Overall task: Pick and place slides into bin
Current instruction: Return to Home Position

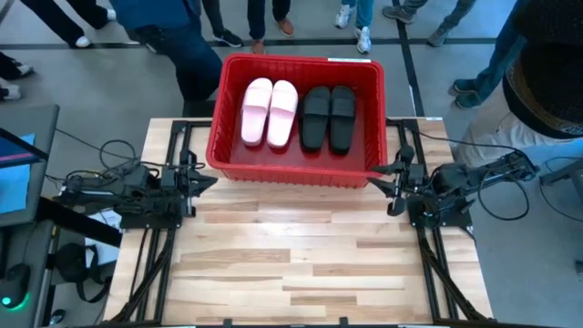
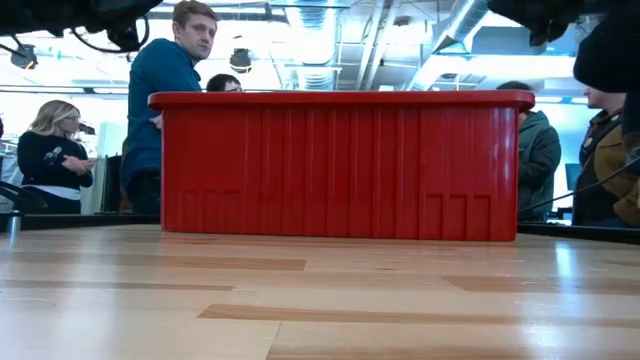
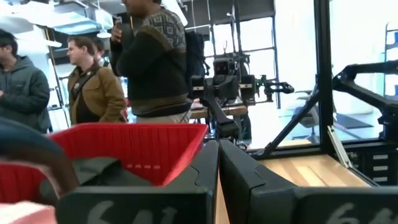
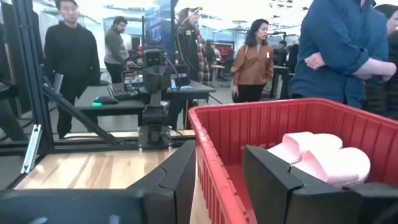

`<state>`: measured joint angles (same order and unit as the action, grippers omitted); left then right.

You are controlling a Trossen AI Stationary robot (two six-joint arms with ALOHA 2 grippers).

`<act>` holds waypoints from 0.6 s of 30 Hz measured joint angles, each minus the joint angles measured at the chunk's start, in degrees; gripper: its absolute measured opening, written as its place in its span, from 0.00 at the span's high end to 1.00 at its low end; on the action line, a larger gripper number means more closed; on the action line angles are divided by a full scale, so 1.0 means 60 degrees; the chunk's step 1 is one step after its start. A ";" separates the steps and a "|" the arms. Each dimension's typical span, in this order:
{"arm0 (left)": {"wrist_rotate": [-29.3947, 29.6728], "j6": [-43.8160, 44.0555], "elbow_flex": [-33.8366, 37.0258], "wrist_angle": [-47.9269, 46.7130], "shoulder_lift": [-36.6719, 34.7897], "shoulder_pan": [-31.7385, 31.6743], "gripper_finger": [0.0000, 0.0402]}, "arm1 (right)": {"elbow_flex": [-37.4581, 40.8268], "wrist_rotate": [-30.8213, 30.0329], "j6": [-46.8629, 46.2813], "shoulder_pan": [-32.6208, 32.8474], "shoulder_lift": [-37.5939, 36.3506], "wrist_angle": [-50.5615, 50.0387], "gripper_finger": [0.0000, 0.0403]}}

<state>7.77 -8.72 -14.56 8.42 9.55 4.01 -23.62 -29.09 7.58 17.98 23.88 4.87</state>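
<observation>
Two pale pink foam slide sandals (image 1: 269, 112) with wide straps lie side by side in the left half of the large rectangular red plastic bin (image 1: 301, 62), toes pointing toward the far wall. Two black slide sandals (image 1: 328, 117) of the same kind lie just beside them in the right half, so the four make one row across the bin's floor. Whether more slides lie under these cannot be told from above. The right wrist view shows the pink pair (image 4: 323, 155) resting inside the ribbed red wall (image 4: 261, 124). The bin stands at the far middle of the light wooden plank table (image 1: 310, 264), and in the low view its ribbed front wall (image 2: 340, 170) sits flat on the wood. The left gripper (image 1: 211, 182) is raised at the table's left edge, close by the bin's near left corner, its tip turned inward. Its two dark fingers (image 3: 199, 174) are pressed together and hold nothing. The right gripper (image 1: 383, 185) mirrors it at the right edge, close by the bin's near right corner, with its fingers (image 4: 177, 174) spread apart and empty. Several people stand on the floor beyond the table, among them a person in a blue top (image 2: 160, 100) next to the bin's far left side.
</observation>
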 joint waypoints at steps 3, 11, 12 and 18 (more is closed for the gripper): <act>-0.0031 0.0046 0.0426 0.0080 -0.0442 0.0015 0.99 | 0.0716 -0.0151 0.0050 0.0011 -0.0327 0.0862 0.70; -0.0415 -0.0038 0.0982 0.0058 -0.1592 0.0219 0.99 | 0.2214 -0.0425 0.0066 0.0215 -0.1505 0.2001 0.70; -0.0415 -0.0038 0.1011 0.0036 -0.1579 0.0232 0.99 | 0.2340 -0.0444 -0.0002 0.0215 -0.1633 0.2003 0.70; -0.0516 -0.0047 0.1088 -0.0097 -0.1561 0.0262 0.99 | 0.2703 -0.0333 0.0104 0.0215 -0.2198 0.2079 0.70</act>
<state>4.67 -9.00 -8.03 7.84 0.19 5.58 -7.40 -31.09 8.21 19.27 10.69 17.34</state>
